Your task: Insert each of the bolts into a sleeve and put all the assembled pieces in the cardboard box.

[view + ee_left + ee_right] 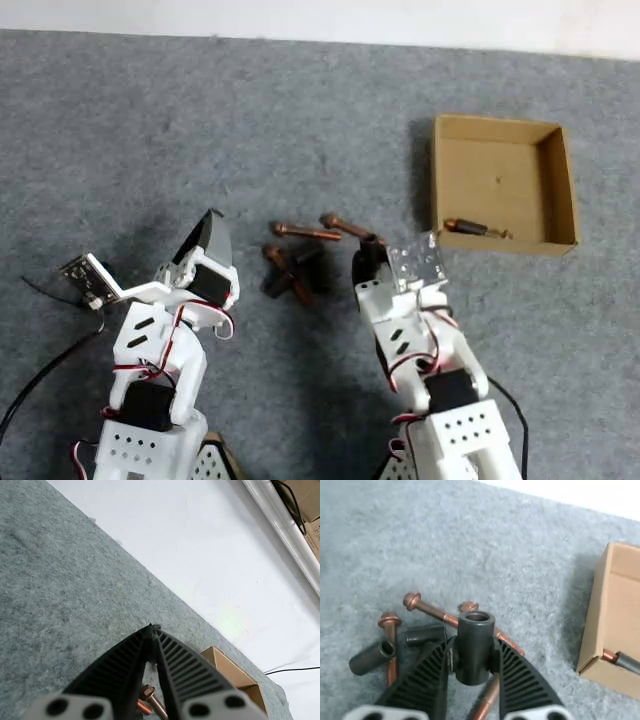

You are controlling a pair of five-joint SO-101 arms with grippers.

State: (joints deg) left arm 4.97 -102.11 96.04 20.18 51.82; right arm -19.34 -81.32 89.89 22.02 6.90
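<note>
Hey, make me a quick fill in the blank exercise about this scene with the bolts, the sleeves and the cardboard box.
1. The sleeve in the right end effector stands ____.
2. The cardboard box holds ____ assembled piece.
3. The left end effector is ____ and holds nothing.
4. ____ loose sleeves lie on the carpet.
Missing words: upright; one; shut; three.

This looks like a makeshift robotics lab bench: a grey felt mat (200,130) lies over a white surface (300,18) along the frame's top, with two white plastic arms (160,360) and a loose black cable (40,378) at lower left.
</note>
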